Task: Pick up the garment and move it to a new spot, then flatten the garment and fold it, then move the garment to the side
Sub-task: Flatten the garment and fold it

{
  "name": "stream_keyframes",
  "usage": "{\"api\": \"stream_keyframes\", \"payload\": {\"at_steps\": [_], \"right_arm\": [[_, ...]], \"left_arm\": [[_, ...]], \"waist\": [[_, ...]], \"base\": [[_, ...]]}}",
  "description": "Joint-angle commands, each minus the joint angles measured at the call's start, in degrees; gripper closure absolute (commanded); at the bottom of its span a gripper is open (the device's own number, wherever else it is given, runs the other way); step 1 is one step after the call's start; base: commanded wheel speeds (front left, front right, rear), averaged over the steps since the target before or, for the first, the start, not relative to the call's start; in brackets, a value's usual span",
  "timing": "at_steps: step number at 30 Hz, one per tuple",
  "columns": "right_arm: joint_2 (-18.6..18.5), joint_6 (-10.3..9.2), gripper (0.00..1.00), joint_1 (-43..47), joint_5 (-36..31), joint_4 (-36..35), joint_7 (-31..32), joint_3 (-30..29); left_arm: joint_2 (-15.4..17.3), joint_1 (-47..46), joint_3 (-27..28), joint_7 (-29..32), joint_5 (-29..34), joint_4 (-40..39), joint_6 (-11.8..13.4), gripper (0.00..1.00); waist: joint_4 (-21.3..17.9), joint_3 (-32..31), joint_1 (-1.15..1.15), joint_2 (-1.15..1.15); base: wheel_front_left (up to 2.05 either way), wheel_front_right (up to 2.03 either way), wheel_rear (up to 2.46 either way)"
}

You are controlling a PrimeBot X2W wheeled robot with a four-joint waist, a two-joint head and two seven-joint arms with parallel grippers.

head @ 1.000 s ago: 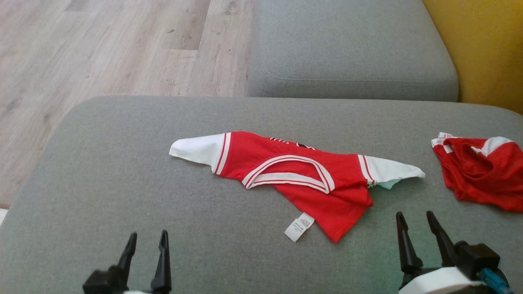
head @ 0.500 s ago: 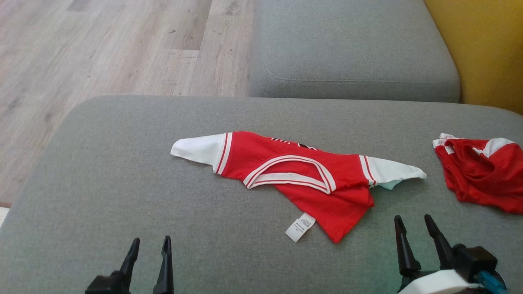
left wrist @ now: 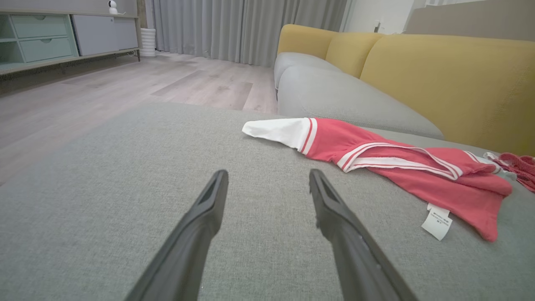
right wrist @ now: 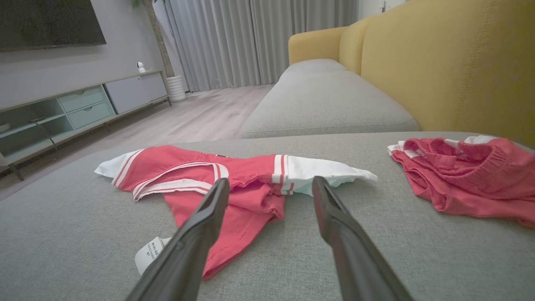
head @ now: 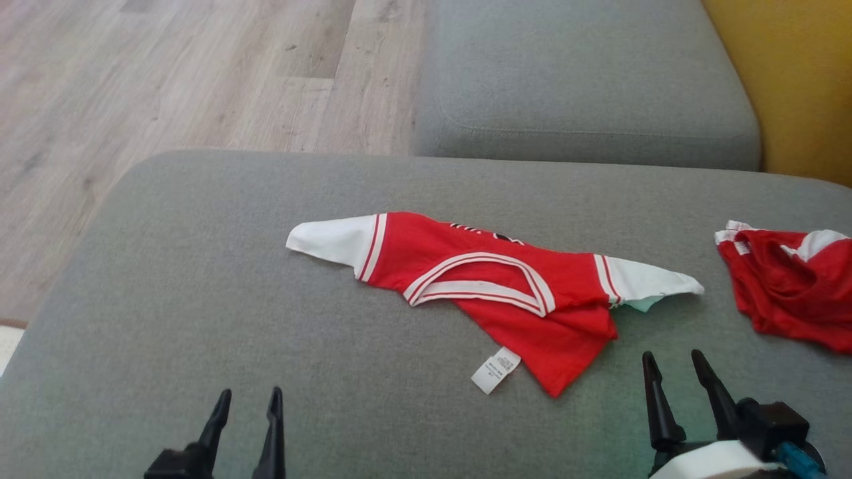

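Garment [head: 496, 293]: rumpled red fabric, white sleeves, on grey woven cushion [head: 200, 299]

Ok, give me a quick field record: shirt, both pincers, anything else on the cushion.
shirt: rumpled, not flat, middle of cushion, sleeves out to both sides
label: white, at shirt's near edge
left pincer: open, empty, over bare cushion, apart from shirt
right pincer: open, empty, short of shirt, not touching
other garment: red, bunched, at cushion's right
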Motion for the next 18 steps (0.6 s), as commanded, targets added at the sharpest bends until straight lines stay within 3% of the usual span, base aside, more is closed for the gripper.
{"api": "stream_keyframes", "payload": {"at_steps": [1, 7, 18], "right_arm": [[-0.42, -0.04, 0.00, -2.58, -0.89, -1.59, -0.21, 1.10], [-0.42, -0.04, 0.00, -6.44, -6.47, 0.23, 1.91, -0.23], [-0.42, -0.04, 0.00, -15.95, -16.65, 11.80, 5.12, -3.03]], "left_arm": [[1.11, -3.33, 1.45, -0.09, 0.83, -2.09, 0.57, 0.00], [0.46, -4.49, 0.34, 0.35, 1.62, -2.94, 0.79, 0.00], [-1.59, -6.39, -0.20, -0.34, 1.87, -2.46, 0.45, 0.00]], "waist": [[0.54, 0.54, 0.00, 0.00], [2.96, 3.02, 0.00, 0.00], [8.84, 9.54, 0.00, 0.00]], "base": [[0.00, 0.00, 0.00], [0.00, 0.00, 0.00], [0.00, 0.00, 0.00]]}}
